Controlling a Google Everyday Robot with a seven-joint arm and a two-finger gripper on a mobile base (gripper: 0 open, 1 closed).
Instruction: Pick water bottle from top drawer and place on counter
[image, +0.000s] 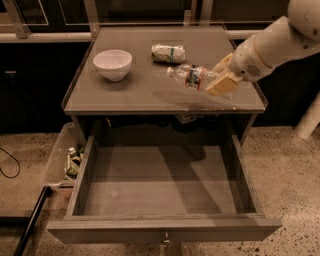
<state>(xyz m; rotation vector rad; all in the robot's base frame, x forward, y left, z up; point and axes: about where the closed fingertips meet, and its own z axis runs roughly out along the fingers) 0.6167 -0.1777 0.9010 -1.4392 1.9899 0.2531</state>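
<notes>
Gripper (219, 76), upper right of frame, clenched on water bottle (192, 76). Bottle held sideways just above bench (125, 95), clear of open top drawer (160, 187); positioned for set-down, I judge.

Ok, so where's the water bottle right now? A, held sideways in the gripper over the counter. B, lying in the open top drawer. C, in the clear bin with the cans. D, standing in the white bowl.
A: the gripper is shut on the water bottle, holding it sideways above the right side of the counter, with no bottle in the top drawer.
</notes>
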